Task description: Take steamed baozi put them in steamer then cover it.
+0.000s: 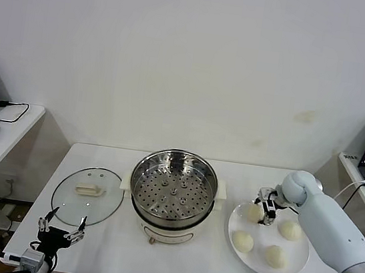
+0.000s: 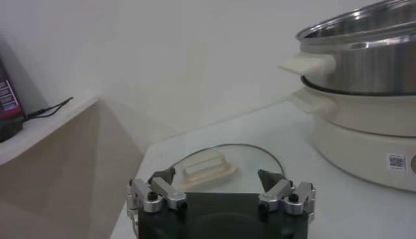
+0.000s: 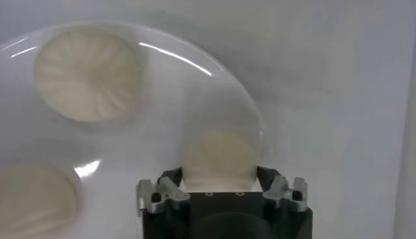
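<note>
Right gripper [image 3: 220,170] apparently (bun-wide) around baozi [image 3: 218,158].

**End effector closed on a bun at the plate's edge**

The right end effector [image 3: 220,185], black with silver finger mounts, fills the lower middle of the frame, its fingers [image 3: 170,178] pressed against either side of a smooth round cream-white bun [image 3: 218,156]. The bun sits near the rim of a flat round white plate [image 3: 166,84]. A second cream-white bun [image 3: 88,75] lies upper left, a third [image 3: 36,198] lower left. The pale counter [image 3: 325,97] spreads on the right.
</note>
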Available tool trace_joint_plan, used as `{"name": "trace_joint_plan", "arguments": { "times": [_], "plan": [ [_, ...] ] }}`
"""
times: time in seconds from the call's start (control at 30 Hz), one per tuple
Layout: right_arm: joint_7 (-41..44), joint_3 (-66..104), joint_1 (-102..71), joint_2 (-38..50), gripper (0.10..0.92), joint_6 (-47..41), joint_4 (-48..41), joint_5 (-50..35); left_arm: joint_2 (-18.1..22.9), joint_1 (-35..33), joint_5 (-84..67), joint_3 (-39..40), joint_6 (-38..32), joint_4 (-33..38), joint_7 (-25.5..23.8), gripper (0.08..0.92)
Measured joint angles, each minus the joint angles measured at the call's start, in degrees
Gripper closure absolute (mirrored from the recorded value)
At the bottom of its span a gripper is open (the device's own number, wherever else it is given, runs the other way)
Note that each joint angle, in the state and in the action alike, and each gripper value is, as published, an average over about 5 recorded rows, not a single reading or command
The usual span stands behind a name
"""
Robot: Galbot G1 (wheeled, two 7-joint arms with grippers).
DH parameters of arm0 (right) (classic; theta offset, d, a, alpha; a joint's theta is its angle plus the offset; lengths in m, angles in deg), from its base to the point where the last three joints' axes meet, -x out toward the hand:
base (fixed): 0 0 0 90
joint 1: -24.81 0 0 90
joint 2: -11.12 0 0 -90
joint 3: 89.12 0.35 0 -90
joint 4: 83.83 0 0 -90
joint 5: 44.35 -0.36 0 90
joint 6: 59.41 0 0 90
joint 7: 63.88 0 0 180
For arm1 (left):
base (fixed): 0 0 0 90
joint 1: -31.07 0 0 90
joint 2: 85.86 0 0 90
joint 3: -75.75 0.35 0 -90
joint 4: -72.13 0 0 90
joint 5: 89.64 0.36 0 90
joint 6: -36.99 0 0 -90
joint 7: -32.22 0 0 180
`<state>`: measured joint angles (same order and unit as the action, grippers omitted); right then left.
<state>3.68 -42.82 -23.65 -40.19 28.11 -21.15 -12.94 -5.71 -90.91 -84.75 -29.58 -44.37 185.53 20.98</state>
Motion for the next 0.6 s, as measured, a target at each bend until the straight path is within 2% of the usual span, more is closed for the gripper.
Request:
{"name": "trace_joint_plan", "arguments": {
  "times": [0.27,0.6],
  "plan": [
    [2.0,-0.3,2.2,2.0,0.465,-1.2,2.9,-3.5,0.1,0.1,0.1,0.3,-0.1,-0.2,0.3,0.177],
    [5.5,-8.1,16.8,2.7,0.465,-2.7,4.4,-14.1,-0.6,0.2,0.3,0.3,0.2,0.6,1.2,0.177]
  ]
}}
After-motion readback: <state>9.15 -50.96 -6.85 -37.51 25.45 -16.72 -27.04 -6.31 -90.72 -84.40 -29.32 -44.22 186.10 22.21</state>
